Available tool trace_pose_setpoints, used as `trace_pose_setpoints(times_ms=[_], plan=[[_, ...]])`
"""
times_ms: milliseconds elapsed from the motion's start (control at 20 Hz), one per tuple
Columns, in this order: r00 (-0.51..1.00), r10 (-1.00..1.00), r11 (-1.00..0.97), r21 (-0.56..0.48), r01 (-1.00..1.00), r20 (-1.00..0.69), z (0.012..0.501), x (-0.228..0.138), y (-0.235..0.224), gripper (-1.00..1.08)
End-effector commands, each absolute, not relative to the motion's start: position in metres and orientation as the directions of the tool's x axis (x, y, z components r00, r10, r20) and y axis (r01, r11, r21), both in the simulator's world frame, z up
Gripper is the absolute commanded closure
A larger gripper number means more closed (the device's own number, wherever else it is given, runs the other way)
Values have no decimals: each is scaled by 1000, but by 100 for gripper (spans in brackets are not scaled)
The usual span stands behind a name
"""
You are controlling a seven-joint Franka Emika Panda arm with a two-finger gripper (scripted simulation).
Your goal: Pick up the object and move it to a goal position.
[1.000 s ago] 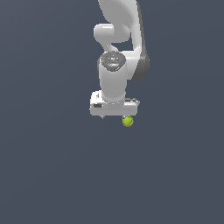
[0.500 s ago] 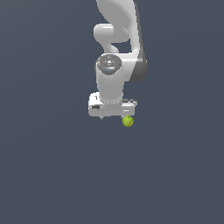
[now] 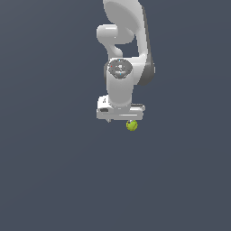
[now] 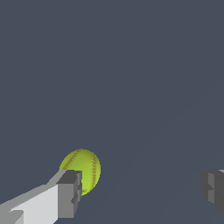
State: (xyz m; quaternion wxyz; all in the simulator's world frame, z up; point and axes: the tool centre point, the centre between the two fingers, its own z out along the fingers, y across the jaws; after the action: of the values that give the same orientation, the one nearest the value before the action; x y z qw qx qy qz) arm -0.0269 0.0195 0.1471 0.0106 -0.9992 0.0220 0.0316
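The small yellow-green ball [image 3: 131, 126] with faint seam lines lies on the dark grey floor. In the exterior view it is just below the white hand, toward the exterior view's right end of it. My gripper [image 3: 121, 120] is open and holds nothing. In the wrist view the ball [image 4: 83, 169] sits close beside one fingertip [image 4: 69, 194], partly hidden behind it, and is not centred between the fingers. The other fingertip [image 4: 213, 187] is far off at the frame's edge. My gripper [image 4: 142, 190] spans a gap much wider than the ball.
The plain dark grey floor [image 3: 54, 180] fills both views. The white arm [image 3: 124, 40] rises above the hand in the exterior view. No other objects show.
The hand has come down slightly toward the floor and shifted a little to the exterior view's right. The ball has not moved. The fingers stay open.
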Motion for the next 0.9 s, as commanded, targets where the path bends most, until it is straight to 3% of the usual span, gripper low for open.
trace_pose_setpoints(times_ms=[0, 850], plan=[[997, -61, -998, -15, -62, -57, 140, -32, 29, -92], [981, -194, -981, 0, -194, -3, 94, -78, 93, -92]])
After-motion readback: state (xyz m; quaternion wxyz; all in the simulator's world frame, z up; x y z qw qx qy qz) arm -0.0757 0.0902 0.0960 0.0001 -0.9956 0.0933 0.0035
